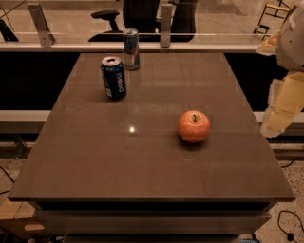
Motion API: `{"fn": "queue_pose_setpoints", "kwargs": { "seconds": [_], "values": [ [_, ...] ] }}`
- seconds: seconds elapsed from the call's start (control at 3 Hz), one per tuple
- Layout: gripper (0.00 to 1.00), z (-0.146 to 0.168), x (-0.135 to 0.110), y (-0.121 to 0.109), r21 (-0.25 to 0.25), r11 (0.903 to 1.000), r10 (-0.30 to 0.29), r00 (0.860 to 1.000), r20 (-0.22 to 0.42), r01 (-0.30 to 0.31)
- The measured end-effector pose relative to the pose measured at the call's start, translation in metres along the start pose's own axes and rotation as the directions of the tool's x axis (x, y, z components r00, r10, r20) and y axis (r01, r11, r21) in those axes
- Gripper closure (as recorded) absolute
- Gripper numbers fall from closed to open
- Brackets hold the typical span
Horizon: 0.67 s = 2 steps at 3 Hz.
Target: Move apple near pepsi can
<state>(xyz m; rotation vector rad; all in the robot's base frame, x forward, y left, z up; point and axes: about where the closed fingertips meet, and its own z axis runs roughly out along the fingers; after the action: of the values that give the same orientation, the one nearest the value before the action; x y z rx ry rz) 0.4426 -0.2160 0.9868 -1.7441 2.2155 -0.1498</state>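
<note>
The red-orange apple [194, 126] sits upright on the brown table [142, 161], right of centre, stem up. The dark blue pepsi can [114, 78] stands at the back left of the table, well apart from the apple. My gripper [281, 107] hangs at the right edge of the view, beyond the table's right side and to the right of the apple, touching nothing.
A slimmer blue-and-silver can [131, 49] stands just behind and right of the pepsi can, near the table's far edge. A rail with metal posts [165, 20] runs behind the table. Office chairs [142, 14] stand beyond it. Cables [285, 228] lie on the floor at the lower right.
</note>
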Motion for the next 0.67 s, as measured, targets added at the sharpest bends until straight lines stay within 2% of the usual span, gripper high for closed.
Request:
{"fn": "queue_pose_setpoints", "kwargs": {
  "seconds": [0.33, 0.67],
  "values": [
    [0.00, -0.0050, 0.0008, -0.0085, 0.013, 0.9997, -0.020, 1.000, -0.013, 0.020],
    [0.00, -0.0097, -0.0014, -0.0133, 0.036, 0.9937, -0.106, 0.994, 0.010, 0.106]
  ]
}}
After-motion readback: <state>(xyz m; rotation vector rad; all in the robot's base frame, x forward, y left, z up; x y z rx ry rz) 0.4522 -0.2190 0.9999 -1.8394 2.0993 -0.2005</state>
